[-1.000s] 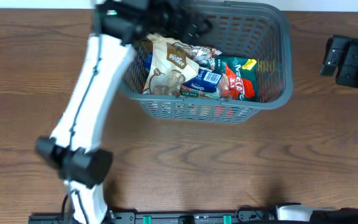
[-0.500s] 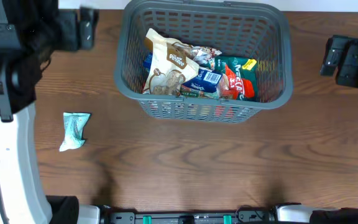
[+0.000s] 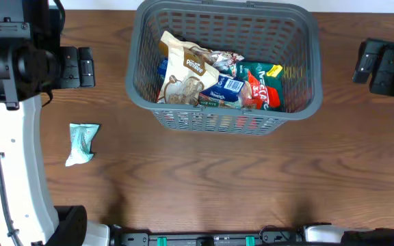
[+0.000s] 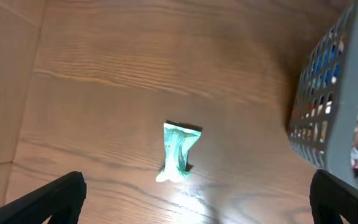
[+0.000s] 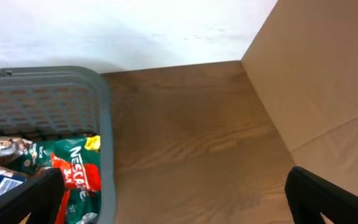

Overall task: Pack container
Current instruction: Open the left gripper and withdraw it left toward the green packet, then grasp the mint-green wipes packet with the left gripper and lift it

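The container [image 3: 226,120], a dark grey slotted basket, stands at the table's back middle. Inside it lie a beige packet [image 3: 183,72], a blue-and-white packet [image 3: 228,89] and a green-and-red Nescafe packet [image 3: 263,86]. A small teal packet [image 3: 82,142] lies flat on the wood, left of the basket. My left gripper [image 3: 81,66] hangs open and empty high over the table's left side. In the left wrist view the teal packet [image 4: 179,152] sits below, between the wide-apart fingers [image 4: 55,199]. My right gripper [image 3: 365,65] stays open and empty at the far right, beside the basket's rim [image 5: 101,124].
The left arm's white link [image 3: 12,157] runs down the left edge. The basket's corner [image 4: 334,106] rises to the right of the teal packet. A cardboard wall [image 5: 328,74] borders the table on the right, and a white wall stands behind.
My left arm has swung from over the basket out to the left side, uncovering the teal packet on the table. The right arm and basket have not moved.
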You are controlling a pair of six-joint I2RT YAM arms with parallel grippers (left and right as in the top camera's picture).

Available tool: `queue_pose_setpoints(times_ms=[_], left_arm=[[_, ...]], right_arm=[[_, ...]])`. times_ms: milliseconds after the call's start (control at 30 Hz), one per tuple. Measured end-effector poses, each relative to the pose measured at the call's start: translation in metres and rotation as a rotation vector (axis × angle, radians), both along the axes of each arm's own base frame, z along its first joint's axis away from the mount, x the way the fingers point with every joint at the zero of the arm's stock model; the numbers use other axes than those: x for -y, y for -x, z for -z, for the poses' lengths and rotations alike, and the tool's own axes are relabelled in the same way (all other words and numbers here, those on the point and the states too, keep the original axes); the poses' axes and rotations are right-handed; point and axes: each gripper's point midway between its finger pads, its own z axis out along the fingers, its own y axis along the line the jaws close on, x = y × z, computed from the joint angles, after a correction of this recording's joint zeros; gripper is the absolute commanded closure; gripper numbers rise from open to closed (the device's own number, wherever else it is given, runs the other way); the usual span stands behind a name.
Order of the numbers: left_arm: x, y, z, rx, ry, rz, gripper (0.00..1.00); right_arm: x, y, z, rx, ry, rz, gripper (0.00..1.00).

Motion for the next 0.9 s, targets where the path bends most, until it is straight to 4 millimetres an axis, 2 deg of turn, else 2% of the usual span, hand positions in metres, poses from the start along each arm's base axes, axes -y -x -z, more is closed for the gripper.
queue_pose_setpoints(times_ms=[133, 300, 400, 500, 633, 800, 900], left_arm=[[0.0, 0.014, -0.016, 0.057, 0.01, -0.013, 0.01], [-0.001, 0.054, -0.038, 0.147, 0.02, -0.024, 0.01], [-0.002, 0.079, -0.033, 0.148, 0.024, -0.033, 0.01], [-0.003, 0.099, -0.009, 0.088, 0.025, -0.049, 0.01], [-0.008, 0.118, 0.047, -0.064, 0.002, -0.073, 0.01], [-0.01, 0.098, 0.105, -0.032, -0.003, -0.088, 0.01], [-0.011, 0.094, 0.141, -0.017, -0.006, -0.093, 0.02]], right_arm=[[0.0, 0.0, 0.0, 0.0, 0.0, 0.0, 0.01], [0.0, 0.0, 0.0, 0.0, 0.0, 0.0, 0.01], [0.0, 0.0, 0.0, 0.0, 0.0, 0.0, 0.01], [0.0, 0.0, 0.0, 0.0, 0.0, 0.0, 0.01], [0.0, 0.0, 0.0, 0.0, 0.0, 0.0, 0.01], [0.0, 0.0, 0.0, 0.0, 0.0, 0.0, 0.01], [0.0, 0.0, 0.0, 0.0, 0.0, 0.0, 0.01]])
